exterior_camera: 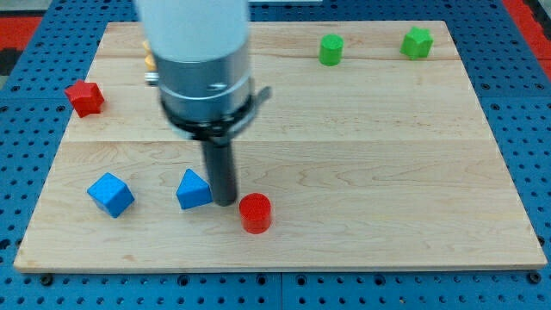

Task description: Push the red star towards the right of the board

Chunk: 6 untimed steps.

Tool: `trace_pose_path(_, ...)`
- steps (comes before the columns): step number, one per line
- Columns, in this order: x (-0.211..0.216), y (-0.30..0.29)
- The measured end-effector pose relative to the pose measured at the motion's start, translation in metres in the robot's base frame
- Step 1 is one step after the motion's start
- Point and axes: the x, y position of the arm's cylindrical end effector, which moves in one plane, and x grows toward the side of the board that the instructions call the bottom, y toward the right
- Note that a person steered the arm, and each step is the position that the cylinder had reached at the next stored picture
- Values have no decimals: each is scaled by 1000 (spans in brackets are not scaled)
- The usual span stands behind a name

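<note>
So the tip (225, 202) sits down on the table (362, 172) in the lower-left part of the view, wedged right between two blocks: the blue triangle (193, 190) is just beside it on the view's left, looks like touching or nearly so, and the red cylinder (255, 213) is just beside it on the lower right. No fingers on this rig, just the plain dark rod, so there's no apart or together to report.

Further left, near the bottom, there's a blue cube (110, 194), tilted on a diagonal. The red star (84, 97) is way off at the view's left edge of the table, upper half, well apart from the tip.

Up along the top edge toward the right are a green cylinder (331, 49) and a green blocky shape (417, 42), can't quite tell its form. A bit of yellow (149, 62) peeks out behind the arm's body.
</note>
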Motion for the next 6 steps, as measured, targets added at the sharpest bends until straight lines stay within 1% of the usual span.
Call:
trace_pose_path(1, -11, -43)
trace_pose_path(2, -21, -27)
trace_pose_path(3, -66, -17)
trace_pose_path(4, -78, -104)
trace_pose_path(5, -88, -218)
trace_pose_path(6, -88, -218)
